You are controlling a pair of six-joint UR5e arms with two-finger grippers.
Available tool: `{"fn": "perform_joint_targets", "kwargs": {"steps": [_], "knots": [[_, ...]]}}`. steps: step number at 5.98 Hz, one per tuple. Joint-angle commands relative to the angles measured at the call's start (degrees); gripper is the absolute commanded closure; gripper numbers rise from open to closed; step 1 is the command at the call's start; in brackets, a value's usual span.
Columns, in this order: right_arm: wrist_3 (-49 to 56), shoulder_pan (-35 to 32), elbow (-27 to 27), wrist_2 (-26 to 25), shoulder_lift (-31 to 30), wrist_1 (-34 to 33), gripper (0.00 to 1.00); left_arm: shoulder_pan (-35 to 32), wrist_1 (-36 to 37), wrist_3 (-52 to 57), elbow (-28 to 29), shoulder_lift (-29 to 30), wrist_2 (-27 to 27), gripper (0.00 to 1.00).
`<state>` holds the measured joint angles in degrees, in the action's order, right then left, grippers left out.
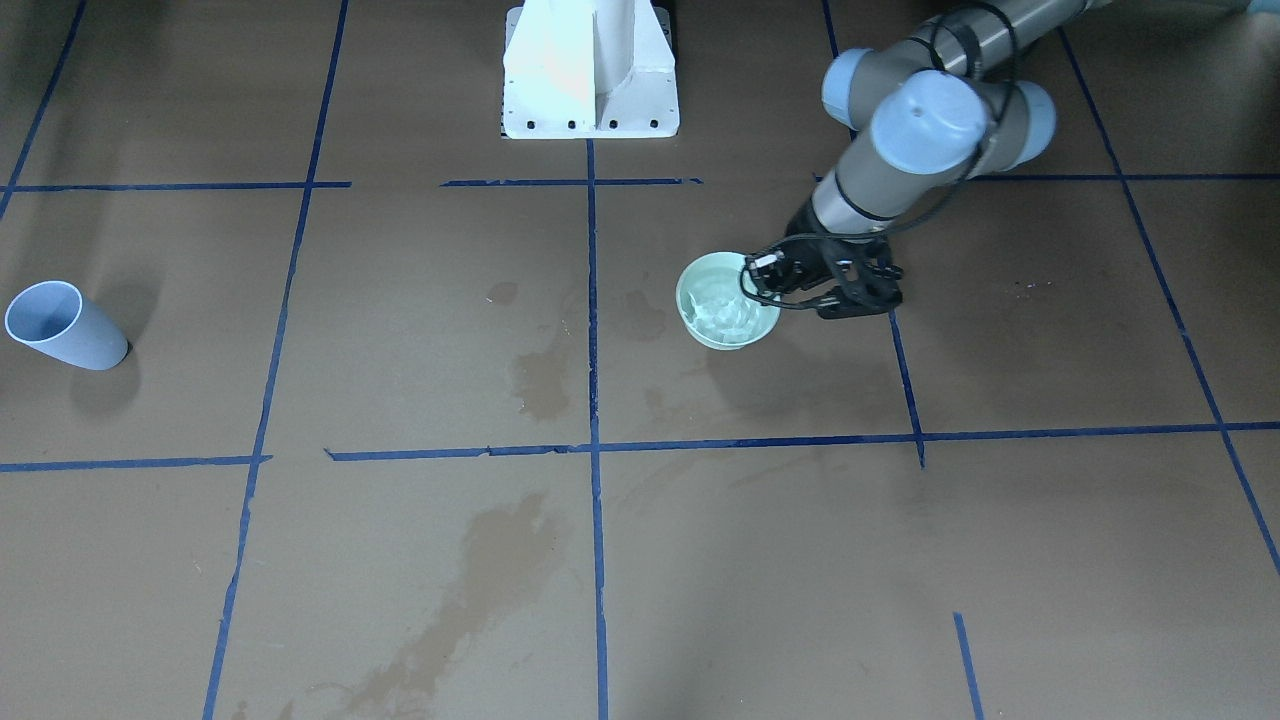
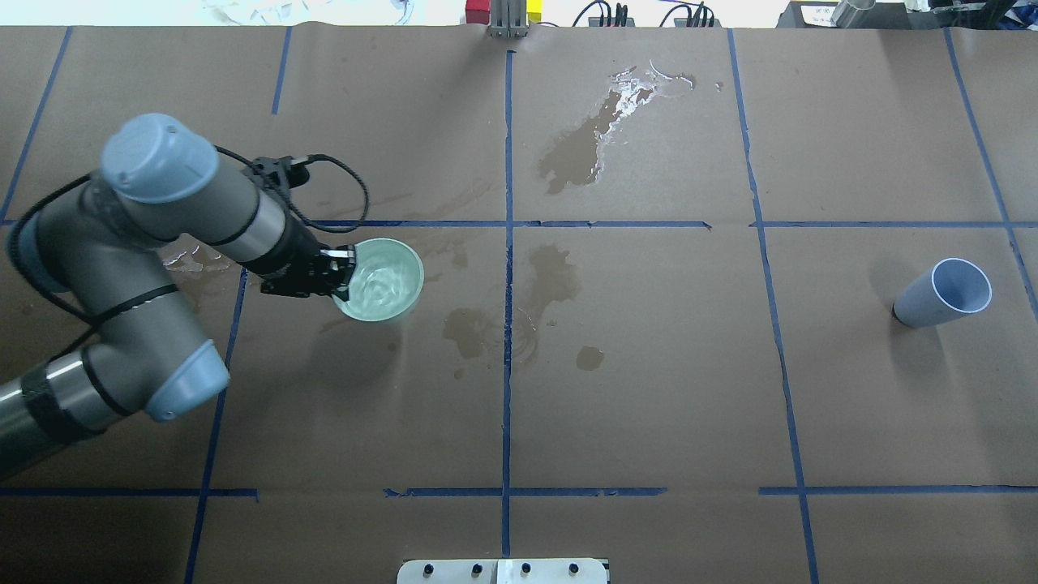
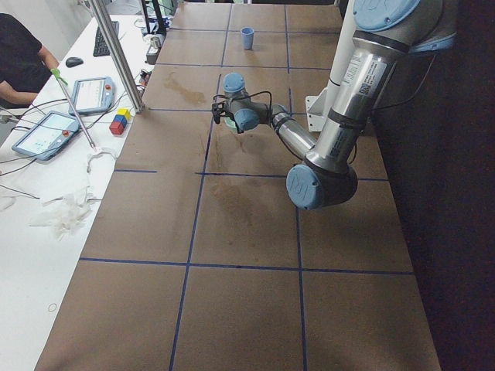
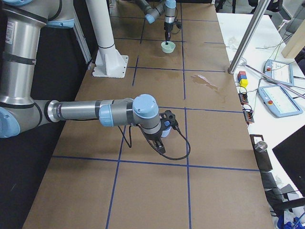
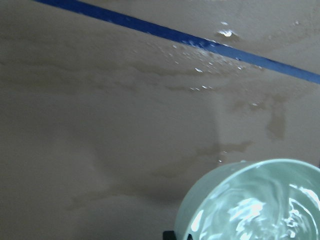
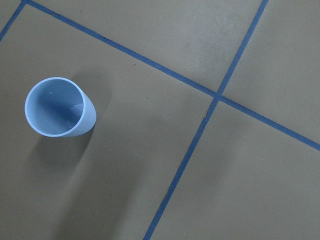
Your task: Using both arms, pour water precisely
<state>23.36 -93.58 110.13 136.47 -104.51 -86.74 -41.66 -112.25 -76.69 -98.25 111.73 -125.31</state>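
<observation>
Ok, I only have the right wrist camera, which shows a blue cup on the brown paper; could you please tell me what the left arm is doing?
Observer: The left gripper holds a pale green bowl by its rim. Going by the shadow, the bowl seems lifted off the table.
Operator: Thank you. Is there anything in it?
Observer: Yes, water, and its surface is rippling.
</observation>
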Motion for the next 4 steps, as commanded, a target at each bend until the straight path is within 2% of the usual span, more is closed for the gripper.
{"fn": "perform_joint_targets", "kwargs": {"steps": [1, 3, 4], "knots": [[-0.1, 0.1, 0.0, -0.6, 0.1, 0.0, 0.0, -4.6, -4.4, 4.3, 0.0, -6.2, -4.3, 1.0], [-0.1, 0.1, 0.0, -1.4, 0.3, 0.1, 0.0, -11.2, -10.6, 12.1, 0.5, -14.7, -9.0, 1.0], [-0.1, 0.1, 0.0, -1.4, 0.2, 0.1, 0.0, -13.9, -10.6, 17.8, 1.1, -17.8, -10.0, 1.0]]}}
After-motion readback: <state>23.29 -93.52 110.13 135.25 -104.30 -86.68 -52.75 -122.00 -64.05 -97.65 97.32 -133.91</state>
